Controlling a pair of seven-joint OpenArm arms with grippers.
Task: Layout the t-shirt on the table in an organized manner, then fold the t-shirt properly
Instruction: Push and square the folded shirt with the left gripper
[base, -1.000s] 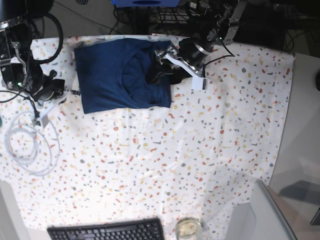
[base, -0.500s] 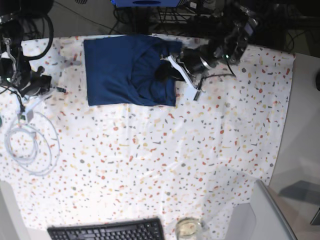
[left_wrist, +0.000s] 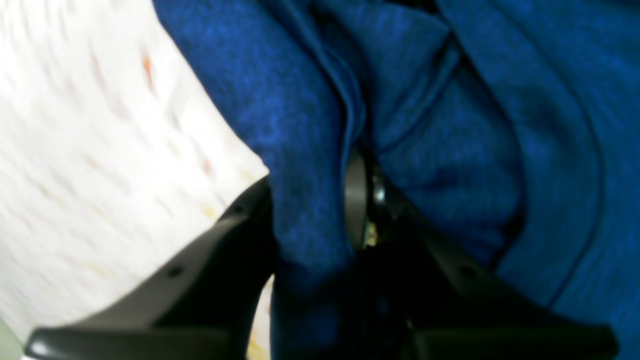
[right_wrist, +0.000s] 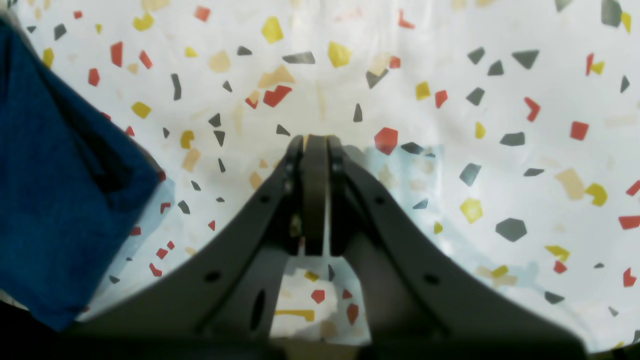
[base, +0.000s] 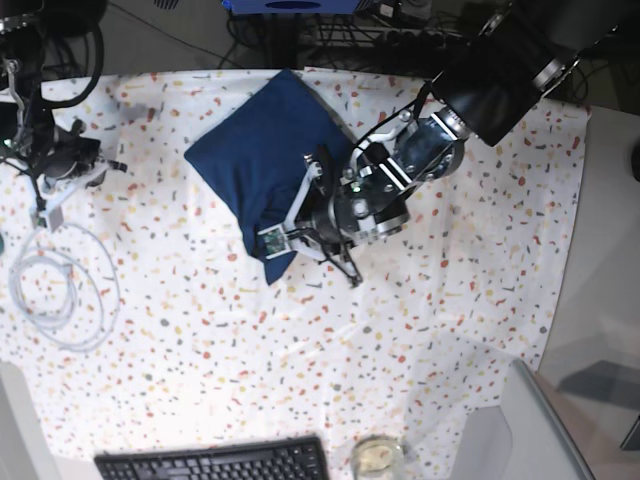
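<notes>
Toward the far middle of the tabletop (base: 420, 300) the t-shirt (base: 265, 165) is seen in the base view, bunched into a slanted dark blue mass with its near corner drawn to a point. That near corner is gripped by the left hand (base: 275, 240), which reaches in from the right side of that view. From the left wrist camera a fold of the t-shirt (left_wrist: 310, 165) is shown pinched between the two black fingers (left_wrist: 210, 260) of the left hand (left_wrist: 357, 200), with more cloth heaped over the right of the frame and the speckled tabletop (left_wrist: 90, 150) blurred on the left. The right hand (base: 60, 165) is found at the left edge of the base view, well apart from the shirt and near a coil of white cable (base: 60, 290). In the right wrist view the right hand (right_wrist: 315, 150) is drawn tight with its pads pressed together and nothing between them, held over the tabletop (right_wrist: 500, 100), while an edge of the t-shirt (right_wrist: 60, 200) is seen at the left. A keyboard (base: 215, 460) and a glass (base: 377, 456) are placed at the near edge.
</notes>
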